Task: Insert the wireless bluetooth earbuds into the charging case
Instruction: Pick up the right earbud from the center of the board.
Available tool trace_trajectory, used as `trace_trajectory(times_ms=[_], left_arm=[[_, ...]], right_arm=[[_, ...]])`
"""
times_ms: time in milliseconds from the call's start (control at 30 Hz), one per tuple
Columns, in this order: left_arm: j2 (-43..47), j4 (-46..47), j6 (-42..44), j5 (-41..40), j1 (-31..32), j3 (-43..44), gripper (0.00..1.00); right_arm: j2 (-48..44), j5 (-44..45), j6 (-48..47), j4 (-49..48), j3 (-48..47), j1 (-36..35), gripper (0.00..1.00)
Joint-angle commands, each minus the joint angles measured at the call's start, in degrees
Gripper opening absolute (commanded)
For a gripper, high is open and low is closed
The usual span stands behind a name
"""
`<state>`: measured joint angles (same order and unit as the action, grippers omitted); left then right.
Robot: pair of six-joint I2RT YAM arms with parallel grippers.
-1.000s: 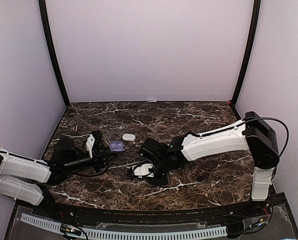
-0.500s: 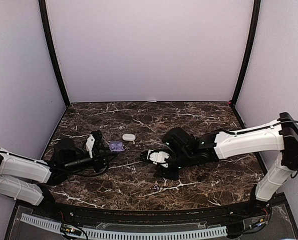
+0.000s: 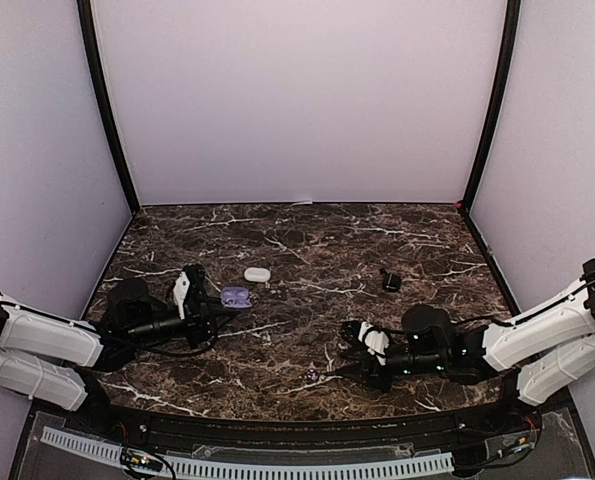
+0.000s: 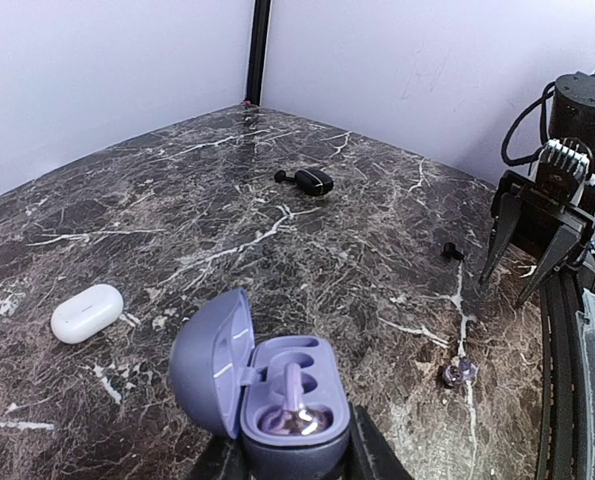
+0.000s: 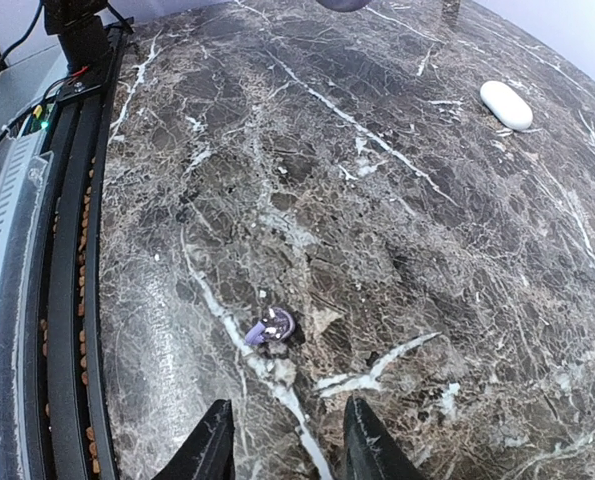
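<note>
My left gripper (image 4: 291,458) is shut on the base of an open purple charging case (image 4: 277,385) (image 3: 235,297), lid up. One purple earbud (image 4: 295,420) sits in the case's near well; the other well is empty. A second purple earbud (image 5: 272,326) (image 3: 313,377) (image 4: 459,373) lies loose on the marble near the front edge. My right gripper (image 5: 287,445) (image 3: 347,350) hovers low just short of it, open, nothing between its fingers (image 5: 213,448). It also shows far right in the left wrist view as the right gripper (image 4: 504,292).
A shut white case (image 3: 257,274) (image 4: 87,312) (image 5: 505,105) lies behind the purple one. A black case (image 3: 390,282) (image 4: 312,180) sits toward the back right, with a small dark earbud (image 4: 452,252) nearer. The table's front rail (image 5: 67,250) runs beside the loose earbud.
My right arm has drawn back from beside the purple case to the right front and risen a little, its jaws opening. The left arm and case have stayed still.
</note>
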<state>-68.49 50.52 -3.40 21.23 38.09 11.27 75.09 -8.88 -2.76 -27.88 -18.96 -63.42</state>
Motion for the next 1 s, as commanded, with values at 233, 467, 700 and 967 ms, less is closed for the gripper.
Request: trace_trajectory(times_ms=[233, 467, 700, 967], left_arm=[[-0.3, 3.2, 1.2, 3.2, -0.4, -0.7, 0.05], [-1.0, 3.4, 1.3, 3.5, -0.3, -0.5, 0.05], [-1.7, 3.6, 1.2, 3.8, -0.3, -0.3, 0.05], [-1.9, 3.6, 1.0, 3.8, -0.4, -0.3, 0.05]], right_arm=[[12.2, 0.3, -0.4, -25.3, 3.0, -0.7, 0.35], [18.6, 5.1, 1.4, -27.0, 0.9, -4.4, 0.32], [20.8, 13.0, 5.3, -25.4, 0.1, -10.0, 0.32], [22.8, 24.9, 15.2, -24.7, -0.2, -15.1, 0.29]])
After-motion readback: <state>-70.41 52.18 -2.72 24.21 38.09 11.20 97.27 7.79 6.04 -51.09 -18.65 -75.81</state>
